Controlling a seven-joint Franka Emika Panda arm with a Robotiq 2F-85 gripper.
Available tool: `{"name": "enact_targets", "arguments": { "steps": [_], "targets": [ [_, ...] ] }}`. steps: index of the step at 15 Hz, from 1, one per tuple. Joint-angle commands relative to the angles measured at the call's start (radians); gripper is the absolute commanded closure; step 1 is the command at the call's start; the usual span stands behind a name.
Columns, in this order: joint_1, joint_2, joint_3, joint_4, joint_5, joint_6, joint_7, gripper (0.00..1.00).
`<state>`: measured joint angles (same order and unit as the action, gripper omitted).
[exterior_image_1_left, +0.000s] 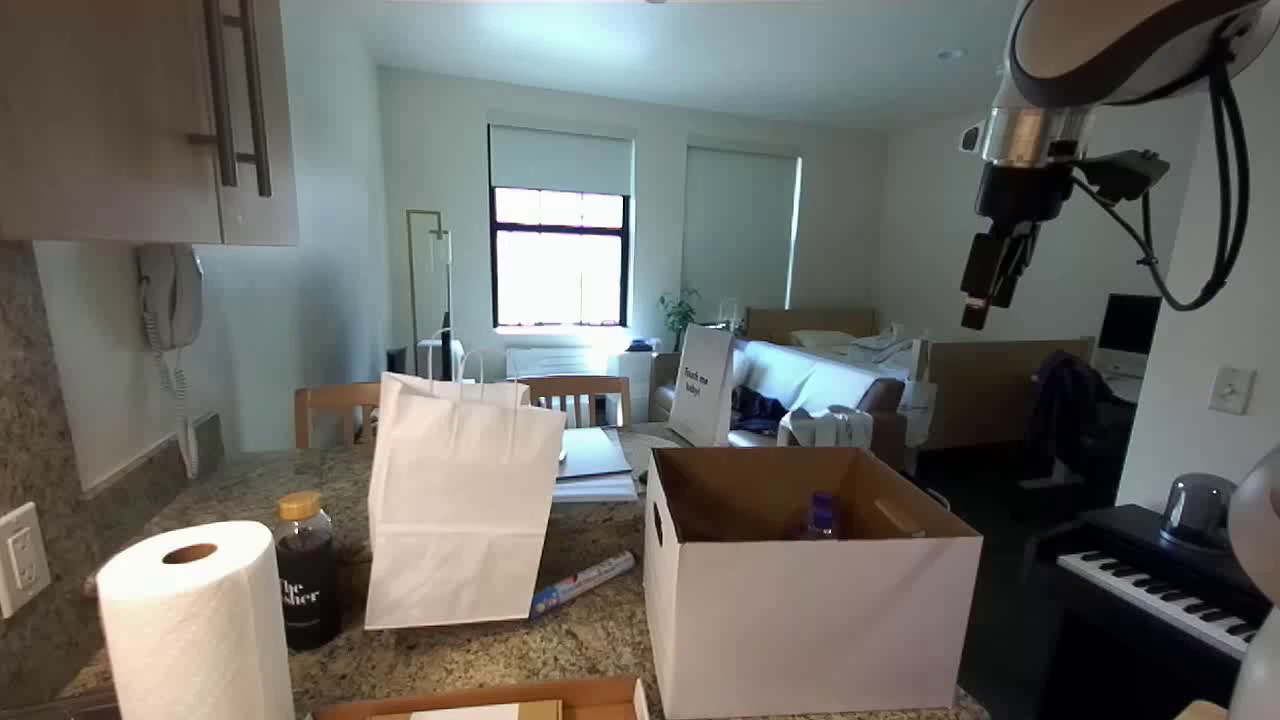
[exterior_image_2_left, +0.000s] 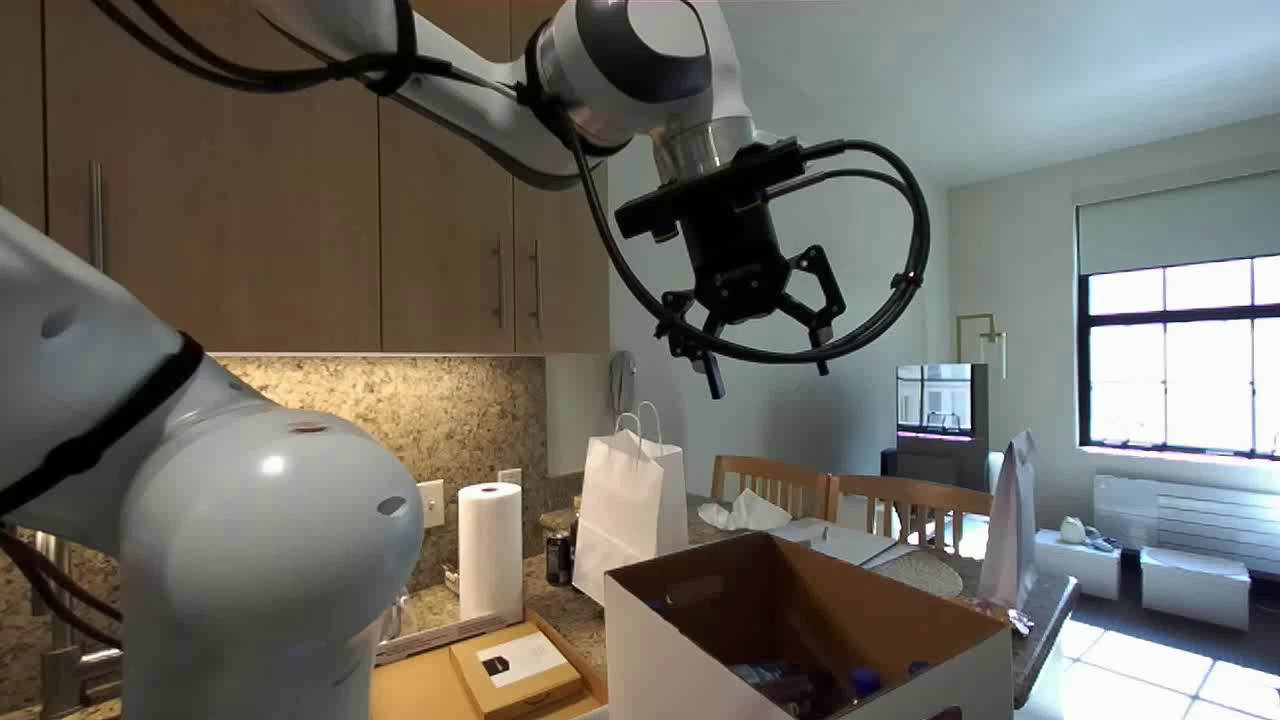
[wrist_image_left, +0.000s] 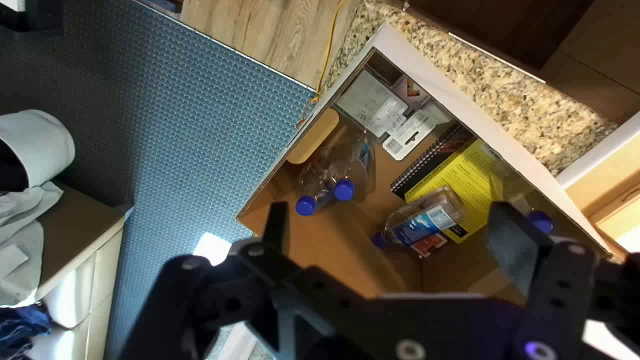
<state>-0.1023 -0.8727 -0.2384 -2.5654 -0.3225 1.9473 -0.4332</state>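
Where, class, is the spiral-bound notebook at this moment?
In the wrist view, right of centre, the spiral-bound notebook lies inside the white box, with a white card to its upper left and a clear bottle partly covering its lower-left edge.

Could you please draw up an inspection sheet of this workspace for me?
Surface: speckled stone counter.
Things at hand: open white box, holding blue-capped bottles and a spiral-bound book.
Clutter: white paper bag, paper towel roll, yellow-capped dark bottle, shallow cardboard tray.
Gripper: open and raised; nothing seen in its grasp.
Cables: black cables looped beside the gripper; thin yellow cord near the box in the wrist view.
Surroundings: wooden chairs, window, piano keyboard.
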Motion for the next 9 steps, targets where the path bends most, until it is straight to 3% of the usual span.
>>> {"name": "enact_targets", "arguments": {
  "steps": [1, 5, 9],
  "targets": [
    [0.006, 0.0, -0.003, 0.003, -0.003, -0.005, 0.003, 0.0],
    [0.006, 0.0, -0.003, 0.003, -0.003, -0.005, 0.003, 0.0],
    [0.062, 0.116, -0.036, 0.092, 0.051, 0.046, -0.018, 0.0]
  ]
}}
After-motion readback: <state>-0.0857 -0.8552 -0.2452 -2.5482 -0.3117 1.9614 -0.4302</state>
